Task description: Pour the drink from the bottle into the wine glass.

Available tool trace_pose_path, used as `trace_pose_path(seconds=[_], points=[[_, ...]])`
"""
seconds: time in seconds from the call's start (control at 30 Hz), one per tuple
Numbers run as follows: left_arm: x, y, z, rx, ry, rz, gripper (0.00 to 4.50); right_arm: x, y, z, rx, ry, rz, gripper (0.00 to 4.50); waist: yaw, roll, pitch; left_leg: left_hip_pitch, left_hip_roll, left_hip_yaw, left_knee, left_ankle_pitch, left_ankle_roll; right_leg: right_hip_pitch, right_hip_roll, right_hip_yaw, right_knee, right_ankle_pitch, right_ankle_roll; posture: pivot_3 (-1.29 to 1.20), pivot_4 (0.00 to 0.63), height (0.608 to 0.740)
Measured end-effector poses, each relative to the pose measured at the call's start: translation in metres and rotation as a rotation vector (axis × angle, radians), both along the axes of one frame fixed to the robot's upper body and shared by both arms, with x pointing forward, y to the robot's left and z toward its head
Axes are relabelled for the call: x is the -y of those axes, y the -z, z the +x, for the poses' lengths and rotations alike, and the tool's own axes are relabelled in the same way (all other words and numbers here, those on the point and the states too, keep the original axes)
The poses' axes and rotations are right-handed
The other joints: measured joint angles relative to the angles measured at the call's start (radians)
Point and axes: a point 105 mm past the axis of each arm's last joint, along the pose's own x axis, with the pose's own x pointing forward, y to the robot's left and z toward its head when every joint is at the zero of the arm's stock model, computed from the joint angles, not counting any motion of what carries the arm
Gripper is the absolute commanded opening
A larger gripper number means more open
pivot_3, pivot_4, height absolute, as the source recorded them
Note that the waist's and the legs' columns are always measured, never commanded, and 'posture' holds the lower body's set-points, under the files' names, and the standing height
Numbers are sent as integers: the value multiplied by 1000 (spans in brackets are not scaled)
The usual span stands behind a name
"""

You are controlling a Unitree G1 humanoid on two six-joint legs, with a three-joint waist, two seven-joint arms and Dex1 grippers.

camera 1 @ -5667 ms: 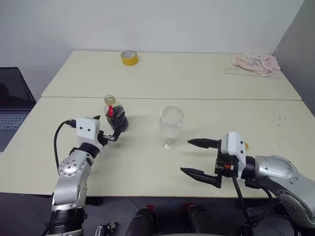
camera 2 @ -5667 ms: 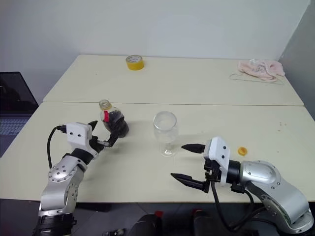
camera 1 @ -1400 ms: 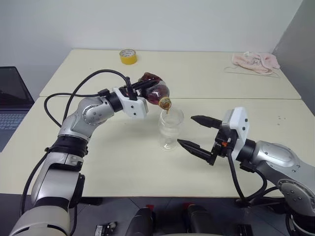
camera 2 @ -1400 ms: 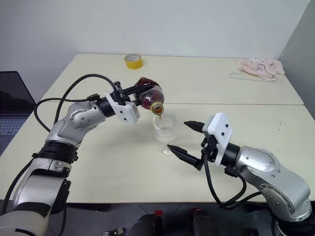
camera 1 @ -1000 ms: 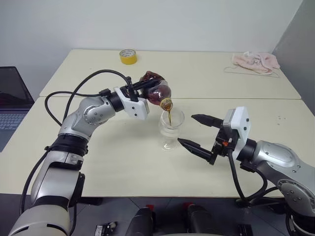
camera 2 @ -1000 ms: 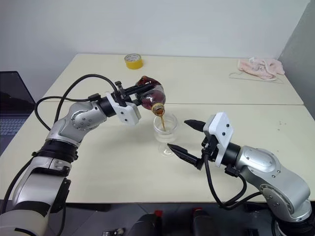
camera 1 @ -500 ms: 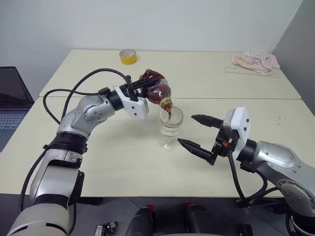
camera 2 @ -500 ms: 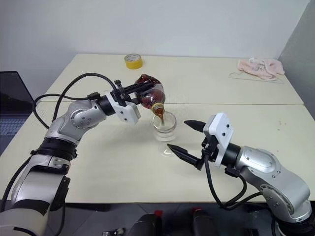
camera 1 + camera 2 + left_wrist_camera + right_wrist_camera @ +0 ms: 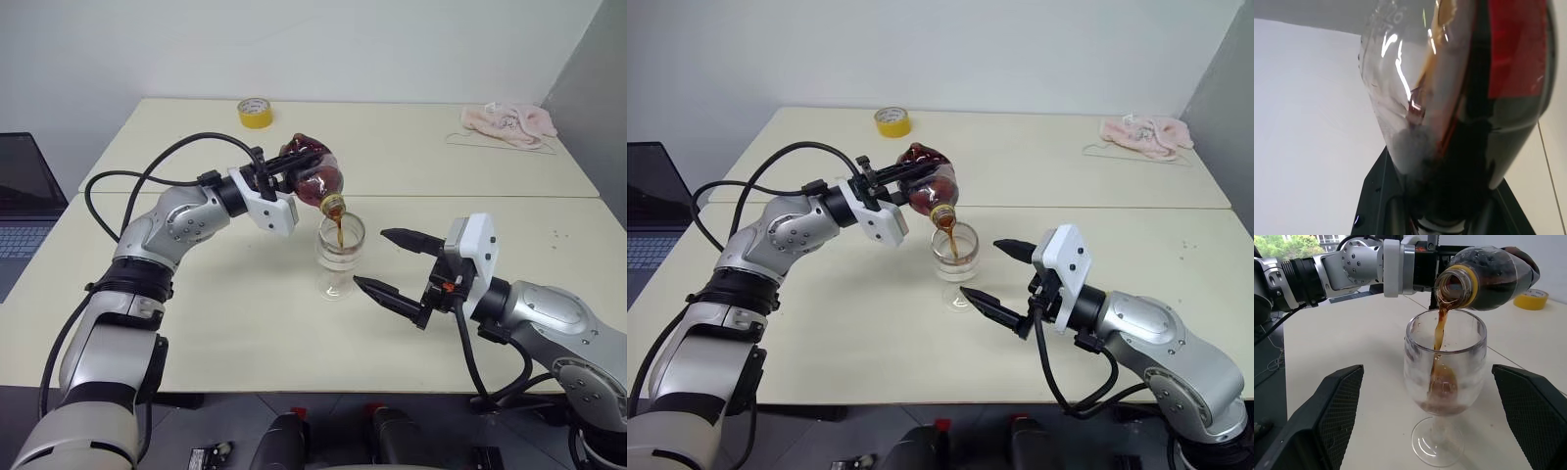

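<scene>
Pouring well under way: thin brown stream of drink (image 9: 1439,340) falling from bottle (image 9: 315,179) into wine glass (image 9: 1444,382), bowl only shallowly filled, much dark liquid left in the bottle. Bottle clamped in tightly closed left tool (image 9: 277,173), raised over the worktop (image 9: 196,313), long axis near level, open mouth tipped down just above the glass rim. Right tool (image 9: 390,262) spread wide, empty, flanking the glass without touching.
</scene>
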Motion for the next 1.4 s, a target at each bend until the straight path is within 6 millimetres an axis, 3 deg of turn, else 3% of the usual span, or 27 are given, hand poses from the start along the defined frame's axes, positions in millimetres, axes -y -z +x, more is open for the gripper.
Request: trace_pose_path(seconds=[1.4], points=[[-1,-1,1,17,-5,14,717,-1,-1,-2,2,-9,2,4500,0,0,0,0,0,0,0,0,0,0,0,0,0,0,0,0,150,740]])
